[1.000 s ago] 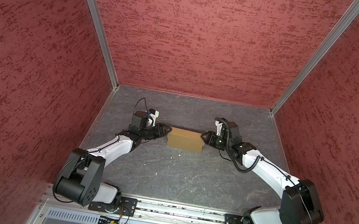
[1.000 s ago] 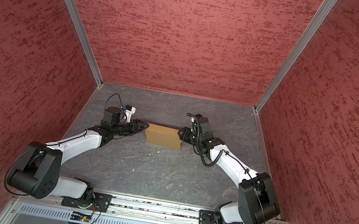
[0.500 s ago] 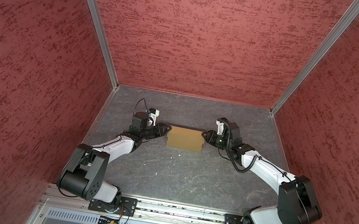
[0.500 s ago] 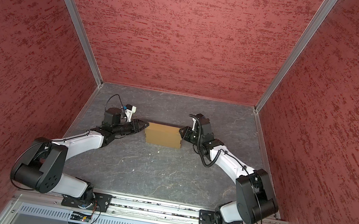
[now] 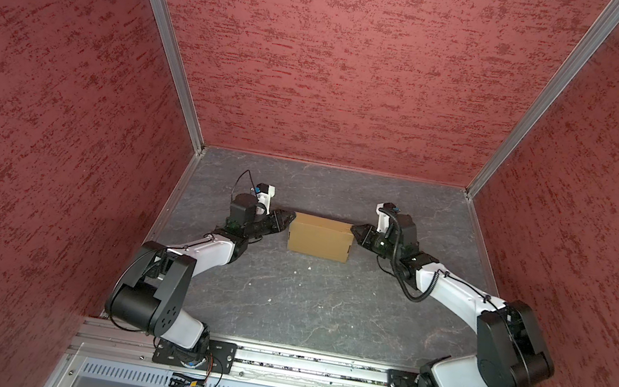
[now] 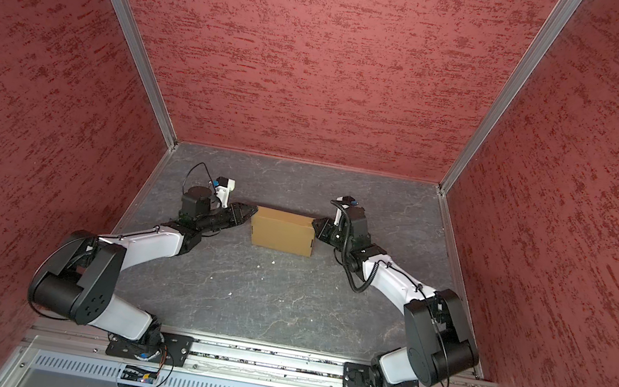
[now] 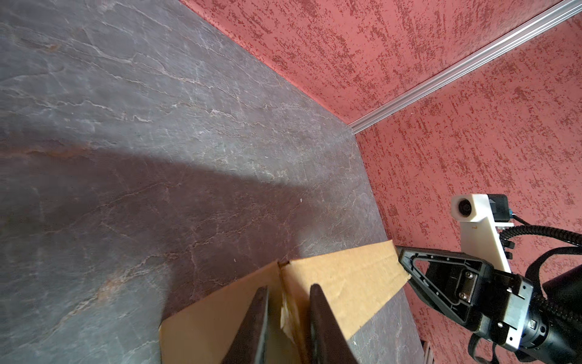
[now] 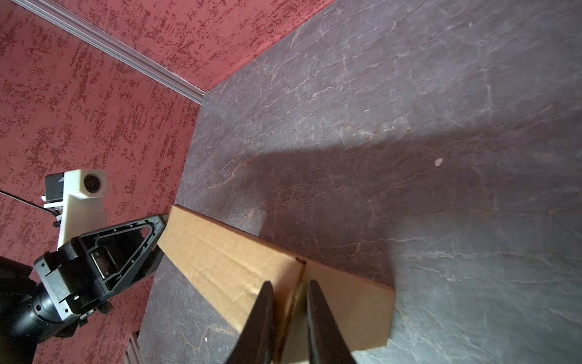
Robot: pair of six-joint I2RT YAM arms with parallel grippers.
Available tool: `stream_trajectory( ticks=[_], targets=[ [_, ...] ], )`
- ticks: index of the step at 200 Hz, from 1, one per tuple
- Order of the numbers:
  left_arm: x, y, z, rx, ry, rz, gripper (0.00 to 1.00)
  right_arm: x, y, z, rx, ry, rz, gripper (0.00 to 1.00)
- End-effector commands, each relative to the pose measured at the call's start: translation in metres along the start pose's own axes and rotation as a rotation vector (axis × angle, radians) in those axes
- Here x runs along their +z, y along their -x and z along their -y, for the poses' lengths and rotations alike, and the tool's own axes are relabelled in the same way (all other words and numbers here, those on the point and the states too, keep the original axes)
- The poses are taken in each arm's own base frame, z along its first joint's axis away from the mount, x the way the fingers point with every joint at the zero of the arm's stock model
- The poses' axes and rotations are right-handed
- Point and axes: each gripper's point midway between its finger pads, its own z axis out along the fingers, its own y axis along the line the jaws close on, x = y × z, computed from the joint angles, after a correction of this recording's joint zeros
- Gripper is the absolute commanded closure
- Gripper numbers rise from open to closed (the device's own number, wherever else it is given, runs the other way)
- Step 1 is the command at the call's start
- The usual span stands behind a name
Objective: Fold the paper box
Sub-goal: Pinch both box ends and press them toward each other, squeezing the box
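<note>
The paper box [image 5: 319,242] [image 6: 282,236] is a closed brown cardboard block lying on the table towards the back, seen in both top views. My left gripper [image 5: 290,217] [image 6: 253,209] has its tips at the box's left end, at the upper far corner. My right gripper [image 5: 354,229] [image 6: 315,223] meets the right end the same way. In the left wrist view the left gripper [image 7: 289,287] keeps a narrow gap, and a corner edge of the box [image 7: 346,283] shows in it. The right gripper [image 8: 289,282] is likewise narrowly open over a box [image 8: 226,261] edge.
Red textured walls close in the dark slate table [image 5: 306,307] on the left, back and right. An aluminium rail [image 5: 306,364] carrying both arm bases runs along the front. A few white specks [image 5: 310,268] lie in front of the box.
Both grippers' jaws have narrowed a good deal while staying at the box's two ends. The arms' elbows have shifted slightly. The box's top has shifted slightly towards the back.
</note>
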Motion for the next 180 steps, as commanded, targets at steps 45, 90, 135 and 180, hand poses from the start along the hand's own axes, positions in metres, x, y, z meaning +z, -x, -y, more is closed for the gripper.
stream_trajectory(
  ticks=[45,90,135,180],
  targets=[
    [-0.002,-0.071,-0.041,-0.109,0.161,-0.221,0.77,0.007,-0.066,0.045,0.037,-0.128,-0.225,0.81],
    [-0.007,-0.063,-0.031,-0.080,0.182,-0.230,0.74,-0.001,-0.059,0.039,-0.022,-0.138,-0.229,0.79],
    [-0.013,-0.064,-0.024,-0.062,0.193,-0.240,0.73,-0.006,-0.060,0.035,-0.039,-0.130,-0.240,0.78],
    [-0.017,-0.073,-0.018,-0.049,0.202,-0.263,0.72,-0.014,-0.064,0.031,-0.046,-0.118,-0.244,0.76]
  ],
)
